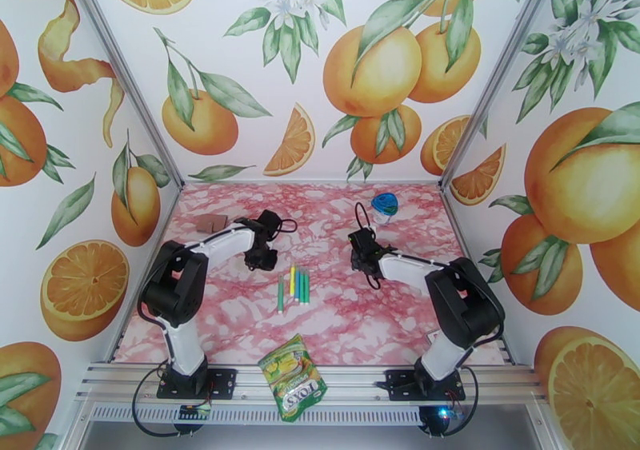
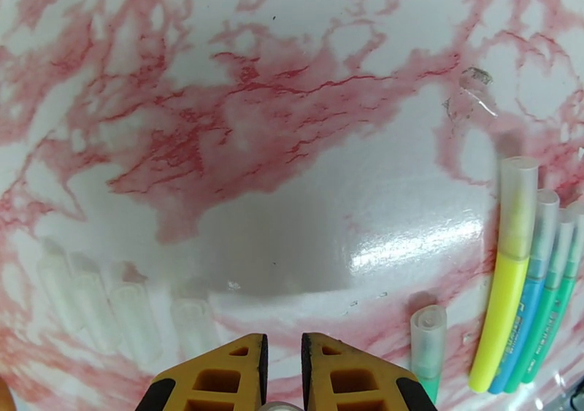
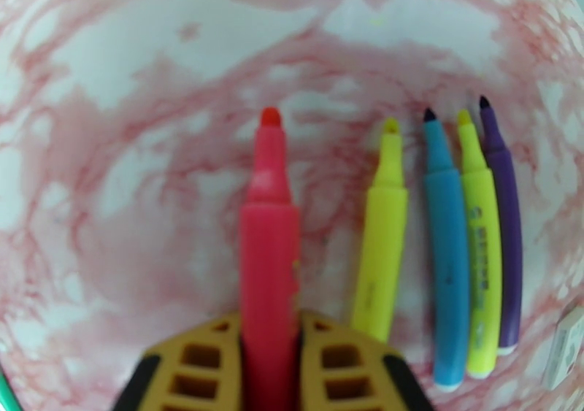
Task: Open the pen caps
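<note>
Orange-print walls (image 1: pixel 240 44) enclose a pink marbled tabletop (image 1: pixel 360 324).

You get bright, even light from overhead in the top view, everything crisp, just faint soft shadows on the surface (image 1: pixel 376 316). Your left wrist view is a bit messier: there's a white glare patch on the glossy surface, a grey shadow ahead of the left pincer (image 2: pixel 283 343), and the yellow pen (image 2: pixel 511 296) bows near the edge. On the right wrist view the red pen (image 3: pixel 269 244) in the right pincer (image 3: pixel 269 325) looks soft, and the corners smear.
</note>
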`<control>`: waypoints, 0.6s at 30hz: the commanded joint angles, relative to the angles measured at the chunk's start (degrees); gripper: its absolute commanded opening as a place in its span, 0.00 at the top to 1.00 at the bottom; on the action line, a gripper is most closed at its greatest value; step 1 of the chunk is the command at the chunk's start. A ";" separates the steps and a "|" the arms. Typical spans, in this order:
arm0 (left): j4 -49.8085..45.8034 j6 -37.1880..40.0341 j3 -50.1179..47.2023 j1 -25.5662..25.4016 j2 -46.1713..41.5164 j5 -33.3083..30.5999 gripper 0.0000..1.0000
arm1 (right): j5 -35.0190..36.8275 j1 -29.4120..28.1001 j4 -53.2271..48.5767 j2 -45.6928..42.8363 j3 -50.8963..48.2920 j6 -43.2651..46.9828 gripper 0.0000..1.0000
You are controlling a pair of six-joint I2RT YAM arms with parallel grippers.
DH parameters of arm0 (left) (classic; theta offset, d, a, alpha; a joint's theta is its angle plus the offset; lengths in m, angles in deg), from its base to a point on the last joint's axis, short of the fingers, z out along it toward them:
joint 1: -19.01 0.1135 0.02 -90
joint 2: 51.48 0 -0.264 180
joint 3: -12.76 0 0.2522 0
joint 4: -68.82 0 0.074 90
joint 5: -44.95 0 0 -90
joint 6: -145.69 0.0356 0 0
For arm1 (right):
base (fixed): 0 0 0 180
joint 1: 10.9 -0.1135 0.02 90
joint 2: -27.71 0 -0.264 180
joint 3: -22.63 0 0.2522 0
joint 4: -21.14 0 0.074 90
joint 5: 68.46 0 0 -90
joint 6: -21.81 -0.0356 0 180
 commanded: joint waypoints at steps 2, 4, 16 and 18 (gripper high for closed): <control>-0.85 0.65 0.88 -0.39 1.80 -2.44 0.98 | 2.37 0.82 -2.43 0.93 1.61 -0.86 1.00; -0.87 0.52 0.93 -0.41 2.30 -2.54 0.97 | 2.81 0.99 -2.94 1.10 1.62 -0.88 1.00; -1.32 0.53 1.37 -0.48 3.48 -3.28 0.94 | 4.09 2.58 -4.20 1.15 1.10 -0.51 1.00; -1.43 0.43 1.45 -0.44 3.73 -3.50 0.93 | 4.34 2.67 -4.39 1.28 1.18 -0.26 1.00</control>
